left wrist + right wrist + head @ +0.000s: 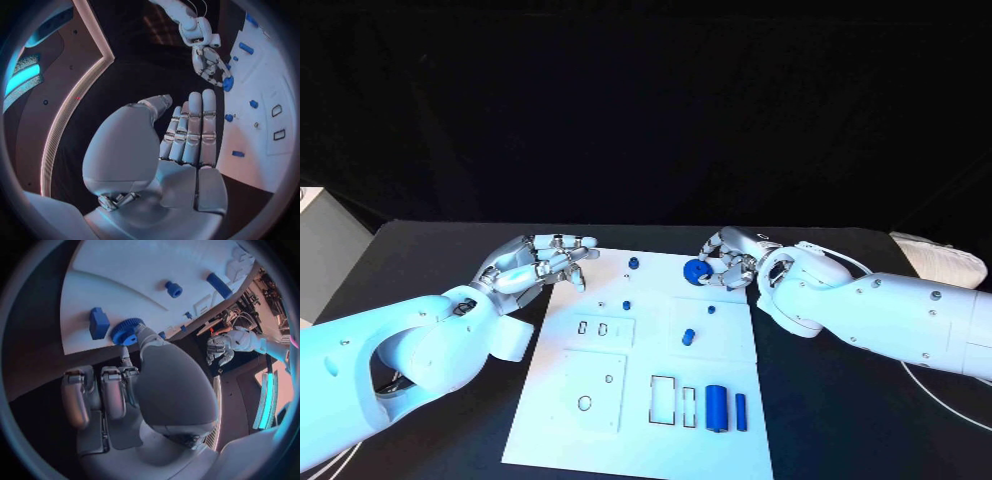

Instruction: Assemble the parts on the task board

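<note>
The white task board (pixel 625 415) lies in the middle of the black table. My right hand (pixel 736 264) hovers over its far right corner and pinches a round blue gear (pixel 694 270). The right wrist view shows the gear (pixel 127 331) between thumb tip and a finger, just above the board (pixel 125 270). My left hand (pixel 538 262) is at the far left corner, fingers extended, holding nothing; its fingers (pixel 194 125) lie straight in the left wrist view. Small blue pegs (pixel 633 263) (pixel 627 304) (pixel 711 310) and a blue block (pixel 688 337) stand on the board.
A blue cylinder (pixel 715 407) and a thin blue bar (pixel 741 411) lie near the board's front right, beside rectangular slots (pixel 664 398). A white cloth-like object (pixel 942 258) rests at the table's far right. Bare black table (pixel 430 260) flanks the board.
</note>
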Tool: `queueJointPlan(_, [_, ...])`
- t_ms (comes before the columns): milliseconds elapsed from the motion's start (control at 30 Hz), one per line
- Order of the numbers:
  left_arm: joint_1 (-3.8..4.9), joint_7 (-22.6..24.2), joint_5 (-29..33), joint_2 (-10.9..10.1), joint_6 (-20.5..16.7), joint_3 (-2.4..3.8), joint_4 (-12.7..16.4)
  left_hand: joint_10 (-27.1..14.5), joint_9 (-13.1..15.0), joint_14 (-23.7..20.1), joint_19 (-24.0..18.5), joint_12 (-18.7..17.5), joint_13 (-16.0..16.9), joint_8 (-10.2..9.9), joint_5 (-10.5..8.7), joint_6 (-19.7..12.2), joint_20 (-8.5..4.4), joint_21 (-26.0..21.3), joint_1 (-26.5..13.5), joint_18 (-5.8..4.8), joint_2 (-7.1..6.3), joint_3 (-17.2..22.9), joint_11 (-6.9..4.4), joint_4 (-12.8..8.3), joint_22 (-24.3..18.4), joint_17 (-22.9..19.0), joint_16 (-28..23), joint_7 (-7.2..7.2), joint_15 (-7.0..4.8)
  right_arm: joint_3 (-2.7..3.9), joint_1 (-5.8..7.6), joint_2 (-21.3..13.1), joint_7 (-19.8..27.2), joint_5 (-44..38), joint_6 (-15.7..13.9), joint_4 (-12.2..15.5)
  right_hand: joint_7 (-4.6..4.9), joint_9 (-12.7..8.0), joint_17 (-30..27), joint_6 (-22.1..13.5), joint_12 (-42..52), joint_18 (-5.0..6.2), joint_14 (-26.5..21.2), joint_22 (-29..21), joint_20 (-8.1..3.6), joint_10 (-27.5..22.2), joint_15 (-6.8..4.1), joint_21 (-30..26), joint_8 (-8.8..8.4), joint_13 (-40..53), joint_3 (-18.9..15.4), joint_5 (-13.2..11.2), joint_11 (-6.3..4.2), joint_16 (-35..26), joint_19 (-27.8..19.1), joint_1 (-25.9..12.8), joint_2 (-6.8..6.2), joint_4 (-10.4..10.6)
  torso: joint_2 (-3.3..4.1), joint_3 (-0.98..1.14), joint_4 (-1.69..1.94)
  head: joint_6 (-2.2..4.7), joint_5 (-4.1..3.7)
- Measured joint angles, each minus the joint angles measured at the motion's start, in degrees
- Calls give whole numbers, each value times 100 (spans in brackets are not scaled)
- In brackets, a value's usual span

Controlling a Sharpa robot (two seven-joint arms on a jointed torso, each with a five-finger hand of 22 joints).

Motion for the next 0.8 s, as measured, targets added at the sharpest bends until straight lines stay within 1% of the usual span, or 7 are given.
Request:
queueJointPlan(333, [0,-8,0,2,9,0,-2,0,-1,0,0,0,0,0,0,0,0,0,0,0,0,0,0,0,0,1,0,0,0,0,0,52,-30,-5,11,-44,0,5,-1,0,0,0,0,-1,0,0,0,0,0,-1,10,0,0,0,0,-13,12,9,4,-1,0,-9,-7])
queueJointPlan(433, [0,-11,0,3,11,0,-3,-21,-1,0,0,0,0,0,0,0,0,41,0,0,0,0,-21,0,12,-9,0,0,0,0,0,70,-40,-5,18,-78,0,5,-1,0,0,1,0,-1,0,0,0,0,23,-1,34,22,0,0,0,-18,67,3,7,-3,1,-13,-7])
queueJointPlan(567, [0,-14,0,5,14,0,-6,-21,2,0,0,0,0,0,0,0,0,41,0,0,0,0,-21,0,11,-9,0,0,0,1,-1,103,-46,-6,33,-107,-13,11,-1,13,29,1,0,-1,0,0,0,0,23,-1,50,22,0,16,0,3,88,0,10,-3,4,-19,-7])
queueJointPlan(800, [0,-20,0,14,19,0,-13,-21,4,0,0,0,0,0,0,0,0,41,0,0,0,0,-21,0,11,-9,0,0,0,9,-5,157,-51,-21,44,-139,-24,13,-2,89,29,1,0,-2,-1,-1,0,-1,62,-2,115,22,0,22,0,3,88,-16,10,-3,4,-30,-4])
